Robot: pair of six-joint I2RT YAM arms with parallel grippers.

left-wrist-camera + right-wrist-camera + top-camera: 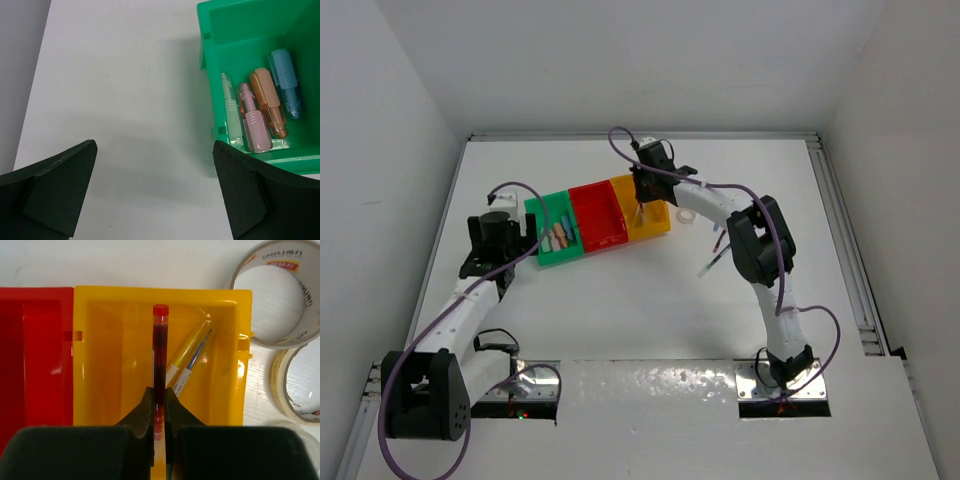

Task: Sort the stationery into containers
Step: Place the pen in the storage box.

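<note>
The right gripper pinches a red pen over the yellow bin, where another pen lies slanted. Tape rolls sit just right of that bin, and the red bin adjoins its left. The left gripper, spread wide, hangs beside the green bin, which holds four pastel highlighters.

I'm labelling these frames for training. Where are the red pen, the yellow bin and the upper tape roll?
red pen (159, 355), right wrist view, middle of the barrel.
yellow bin (120, 293), right wrist view, far rim.
upper tape roll (283, 254), right wrist view, printed top of the ring.
</note>
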